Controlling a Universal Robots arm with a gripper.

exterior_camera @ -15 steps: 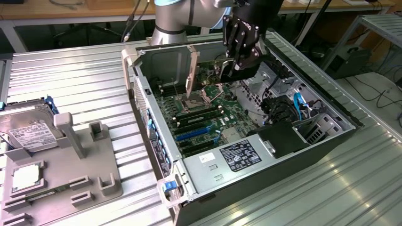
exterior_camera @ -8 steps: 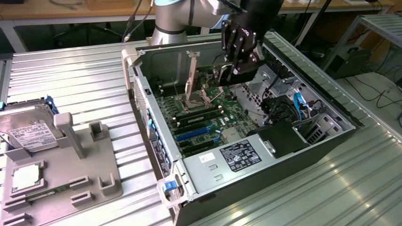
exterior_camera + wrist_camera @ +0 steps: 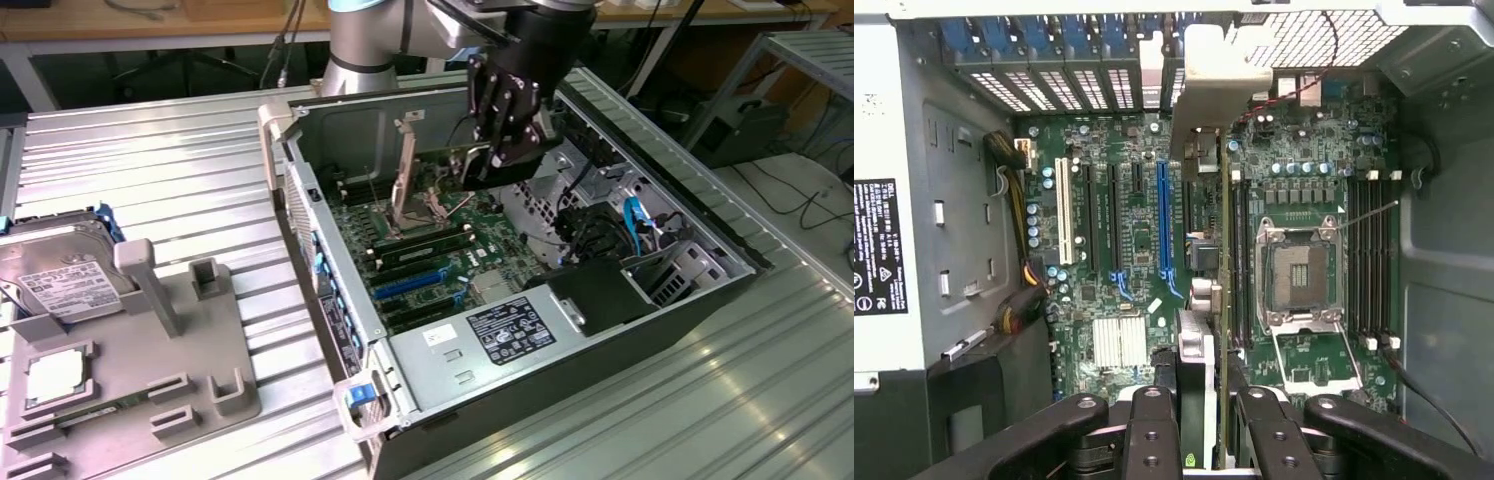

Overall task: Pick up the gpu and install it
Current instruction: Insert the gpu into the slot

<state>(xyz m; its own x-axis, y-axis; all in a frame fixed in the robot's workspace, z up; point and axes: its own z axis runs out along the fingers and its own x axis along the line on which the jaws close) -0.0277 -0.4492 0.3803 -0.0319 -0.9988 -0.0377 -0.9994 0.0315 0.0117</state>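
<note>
Finding: my pincer (image 3: 1206, 435) pinches the gpu (image 3: 1199, 120) by its upper edge. The card hangs on edge inside the open computer case (image 3: 307, 210), above the motherboard (image 3: 1089, 295), so its lower edge faces the slots. I judge it is not yet seated.

**A:** What is carrying everything here?

**B:** A metal table (image 3: 147, 170) is stretching across the scene, its silver ribbed slats catching the light.

**A:** And what is lying directly on it?

**B:** Two things are sitting on the slats. An open computer case (image 3: 304, 215) is lying on its side toward the exterior view's right, with its open side facing up. A grey moulded holder (image 3: 200, 345) is resting at the exterior view's left, near the case, with short upright posts rising from it.
</note>
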